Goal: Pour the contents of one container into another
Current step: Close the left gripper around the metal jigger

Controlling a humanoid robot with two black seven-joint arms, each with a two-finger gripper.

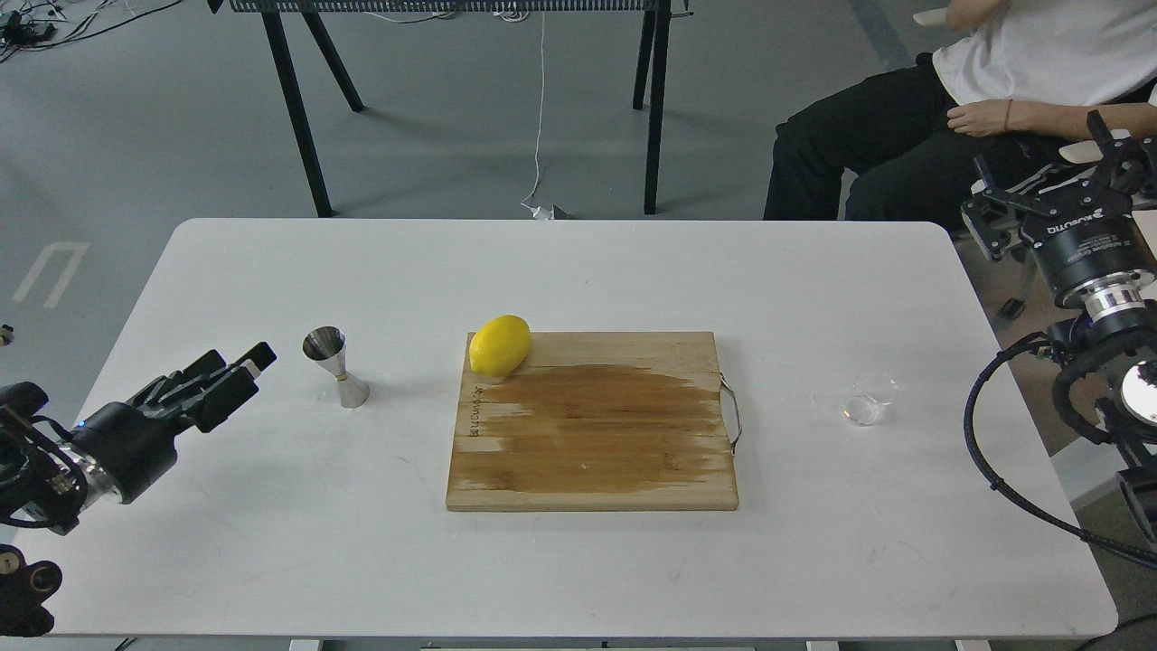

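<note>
The steel jigger (336, 366) stands upright on the white table (578, 570), left of the cutting board. The small clear glass cup (868, 400) sits on the table to the right of the board; I cannot tell what it holds. My left gripper (242, 372) hangs well above the table just left of the jigger, pointing at it, open and a short gap away. Off the table's far right edge, my right gripper (1044, 172) is raised and open with nothing in it, well behind the cup.
A wooden cutting board (592, 434) with a dark wet patch and a metal handle lies mid-table. A yellow lemon (499, 345) rests on its far left corner. A seated person (958, 117) is beyond the right rear corner. Black stand legs (655, 108) rise behind the table.
</note>
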